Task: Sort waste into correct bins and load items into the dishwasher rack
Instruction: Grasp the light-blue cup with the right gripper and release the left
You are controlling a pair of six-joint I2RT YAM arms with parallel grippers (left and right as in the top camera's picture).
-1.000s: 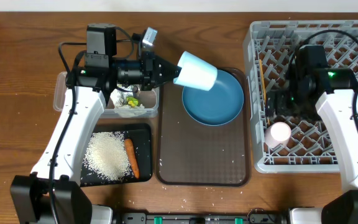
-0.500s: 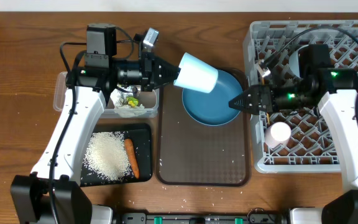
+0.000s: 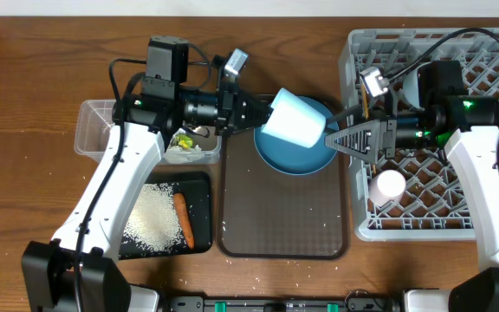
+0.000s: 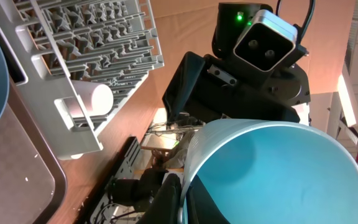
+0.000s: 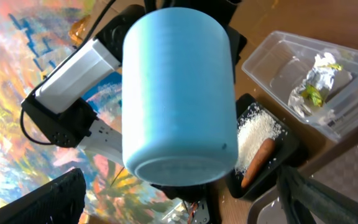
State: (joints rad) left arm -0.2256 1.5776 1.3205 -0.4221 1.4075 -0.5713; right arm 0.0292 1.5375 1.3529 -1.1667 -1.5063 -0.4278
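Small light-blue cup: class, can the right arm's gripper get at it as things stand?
Probably yes: the open right gripper faces the small light-blue cup, nothing between them; the left gripper holds its rim.

light-blue cup (image 3: pixel 294 120): smooth, matt
dishwasher rack (image 3: pixel 414 230): grey moulded plastic, dull
tub (image 3: pixel 89 130): clear plastic, slightly glossy
serving tray (image 3: pixel 284 217): brown, finely textured, matt
table (image 3: pixel 24 95): wood grain, satin
tissue (image 5: pixel 322 74): crumpled white paper

No legible text, label, brand or number showing in any view; light-blue cup (image 5: pixel 179 93), grey rack (image 3: pixel 405 230), clear tub (image 3: pixel 93 130) showing plain, unmarked surfaces.
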